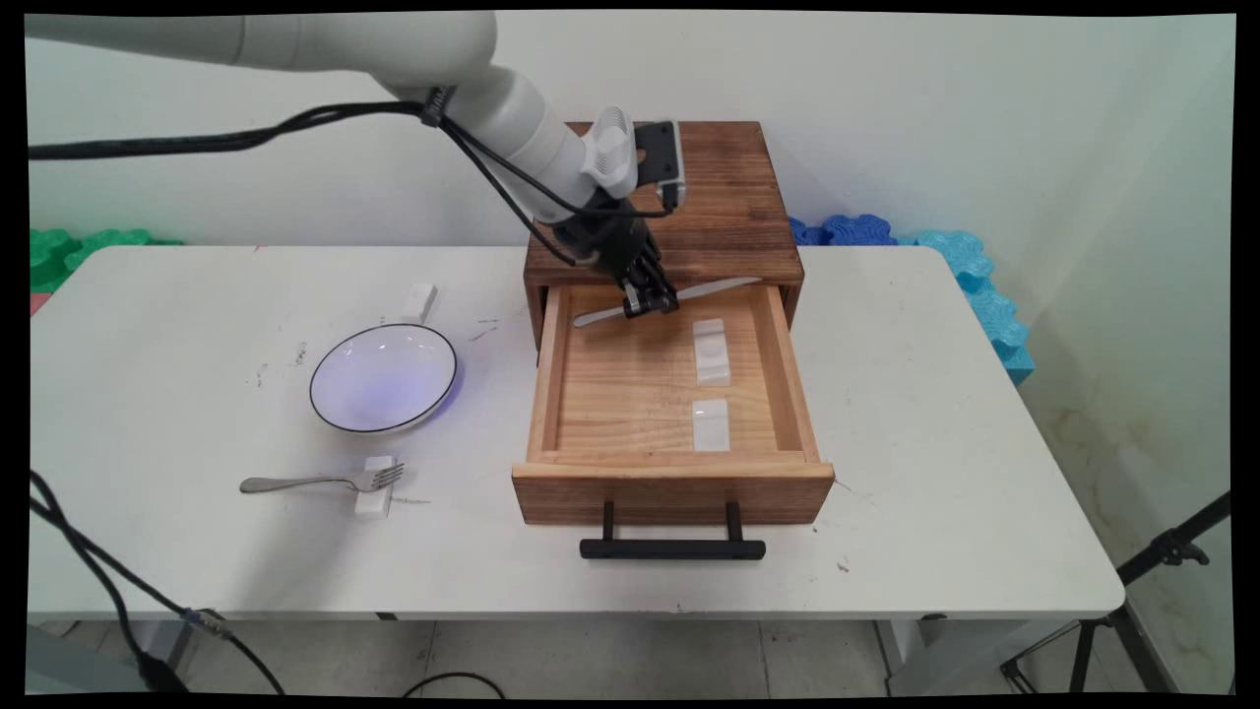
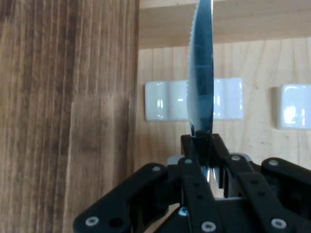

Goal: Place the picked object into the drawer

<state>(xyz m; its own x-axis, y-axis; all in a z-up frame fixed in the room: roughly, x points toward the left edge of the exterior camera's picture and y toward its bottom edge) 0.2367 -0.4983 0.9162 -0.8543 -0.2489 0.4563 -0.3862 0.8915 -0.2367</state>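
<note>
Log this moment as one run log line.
gripper: shut on knife | position: above open drawer | in drawer: two white rests | on table: plate, fork

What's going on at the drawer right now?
The gripper is shut on a table knife, holding it roughly level above the back of the open wooden drawer. Two white rests lie on the drawer floor below; the knife touches neither. Out on the table, a fork lies on another white rest beside an empty plate.
</note>
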